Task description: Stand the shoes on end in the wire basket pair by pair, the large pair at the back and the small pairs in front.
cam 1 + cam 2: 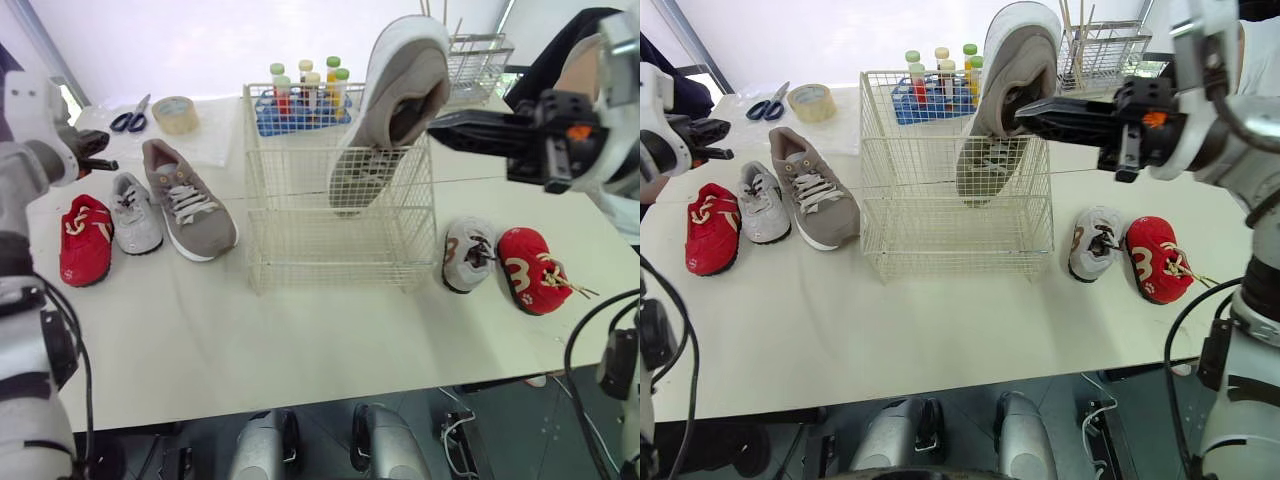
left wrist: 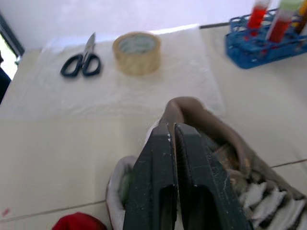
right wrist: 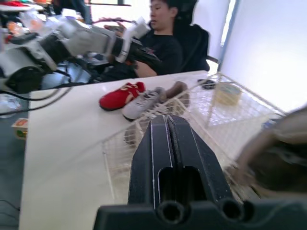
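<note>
Our right pincer point(image 1: 1025, 108) is shut on nothing beside the heel of the large grey shoe point(image 1: 390, 100), with its black fingers pointing towards the shoe from our right. The shoe stands on end, heel up and toe down, its white sole turned to our left. Its toe end sits behind the mesh inside the wire basket point(image 1: 300, 235), in the right half, while the heel stands well above the rim. We cannot tell whether the toe touches the basket floor.

The basket stands mid-worktop point(image 1: 300, 340). Near it on our right lie the right small grey shoe point(image 1: 467, 253) and the right small red shoe point(image 1: 532, 268), side by side, the red one farther out with its laces trailing.

Our left pincer point(image 2: 172, 132) has its two fingers pressed together with nothing between them. It hovers over the left end of the worktop, above the heel of the other large grey shoe point(image 1: 188, 200). That shoe rests flat on its sole, apart from the basket. Just beside it comes the left small grey shoe point(image 1: 133, 212), then the left small red shoe point(image 1: 85, 238) outermost.

Behind these lie scissors point(image 1: 130, 118) and a roll of tape point(image 1: 174, 112). A blue rack of capped tubes point(image 1: 300, 110) stands right behind the basket, and a second wire basket point(image 1: 480, 60) sits at the back right. A person point(image 3: 169, 43) sits beyond the worktop's left end
</note>
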Available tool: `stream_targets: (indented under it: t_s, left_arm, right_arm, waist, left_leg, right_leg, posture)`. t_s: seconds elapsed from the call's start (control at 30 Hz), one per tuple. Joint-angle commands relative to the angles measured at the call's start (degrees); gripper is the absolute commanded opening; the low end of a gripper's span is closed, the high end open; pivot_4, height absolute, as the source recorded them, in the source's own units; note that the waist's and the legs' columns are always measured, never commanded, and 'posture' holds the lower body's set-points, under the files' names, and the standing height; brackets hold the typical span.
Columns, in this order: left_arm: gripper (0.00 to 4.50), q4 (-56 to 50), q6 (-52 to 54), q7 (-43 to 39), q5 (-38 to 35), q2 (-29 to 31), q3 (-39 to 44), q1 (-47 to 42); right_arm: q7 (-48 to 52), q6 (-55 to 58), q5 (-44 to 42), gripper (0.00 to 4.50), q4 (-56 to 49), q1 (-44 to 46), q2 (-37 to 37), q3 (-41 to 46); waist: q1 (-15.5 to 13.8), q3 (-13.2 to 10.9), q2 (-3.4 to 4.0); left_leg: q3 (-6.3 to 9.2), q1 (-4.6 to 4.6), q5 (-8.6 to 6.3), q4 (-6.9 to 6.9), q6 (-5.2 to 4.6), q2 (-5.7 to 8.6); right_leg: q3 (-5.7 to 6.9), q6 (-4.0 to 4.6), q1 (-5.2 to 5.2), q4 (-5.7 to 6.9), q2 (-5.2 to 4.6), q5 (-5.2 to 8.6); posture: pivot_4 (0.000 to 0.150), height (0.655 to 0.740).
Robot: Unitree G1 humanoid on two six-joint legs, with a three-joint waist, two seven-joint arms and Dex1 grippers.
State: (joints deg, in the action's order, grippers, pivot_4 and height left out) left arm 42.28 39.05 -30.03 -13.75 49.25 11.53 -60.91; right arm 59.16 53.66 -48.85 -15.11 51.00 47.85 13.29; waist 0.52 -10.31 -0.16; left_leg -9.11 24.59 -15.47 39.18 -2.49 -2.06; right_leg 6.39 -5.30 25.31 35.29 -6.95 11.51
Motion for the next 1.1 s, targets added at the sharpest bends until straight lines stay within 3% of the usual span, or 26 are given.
stream_targets:
  t_s: [0.03, 0.07, 0.3, 0.8, 1.1]
  left_arm:
    - [0.67, 7.8, -4.7, 0.3, 3.2, -0.1, -1.5, -5.5]
    - [1.0, 10.0, -5.3, 0.6, 3.5, -0.4, -1.6, -6.8]
    - [4.48, 20.4, -9.1, 3.6, 6.4, -1.9, -1.7, -12.7]
    - [4.48, 29.6, -13.3, 8.7, 10.6, -8.5, -2.2, -14.7]
    - [4.48, 32.5, -15.5, 11.5, 12.2, -9.1, -1.6, -13.5]
  right_arm:
    - [-1.9, -1.3, -1.8, 0.0, -3.1, 2.4, -1.4, -0.8]
    - [-2.6, -1.6, -1.6, 0.0, -3.6, 2.4, -2.0, -1.3]
    - [-5.7, -3.1, -1.0, 0.0, -5.9, 0.3, -2.0, -2.2]
    - [-7.7, -4.4, -1.6, 0.0, -7.5, -0.6, -0.8, -2.1]
    - [-9.2, -4.8, -1.2, 0.0, -8.0, -1.0, -0.5, -2.4]
  waist:
    - [0.1, 0.0, -0.01]
    - [0.1, 0.0, -0.02]
    - [0.2, 0.0, -0.07]
    - [0.2, 0.0, -0.11]
    - [0.2, 0.0, -0.12]
  left_leg:
    - [0.0, 0.03, 0.0, 0.0, 0.0, 0.02]
    - [-0.01, 0.04, 0.0, 0.0, 0.0, 0.03]
    - [-0.03, 0.13, 0.0, -0.01, 0.0, 0.12]
    - [-0.02, 0.14, 0.0, 0.01, -0.02, 0.12]
    - [-0.01, 0.13, 0.0, 0.01, -0.02, 0.12]
  right_leg:
    - [0.0, 0.0, 0.02, 0.0, 0.0, 0.0]
    - [0.0, 0.0, 0.04, 0.01, 0.0, 0.0]
    - [0.02, -0.01, 0.12, 0.01, 0.01, 0.0]
    - [0.02, -0.02, 0.11, 0.02, 0.0, 0.0]
    - [0.02, -0.02, 0.11, 0.03, 0.0, 0.0]
  posture:
    - [0.15, 0.74]
    - [0.15, 0.74]
    - [0.15, 0.74]
    - [0.15, 0.74]
    - [0.15, 0.74]
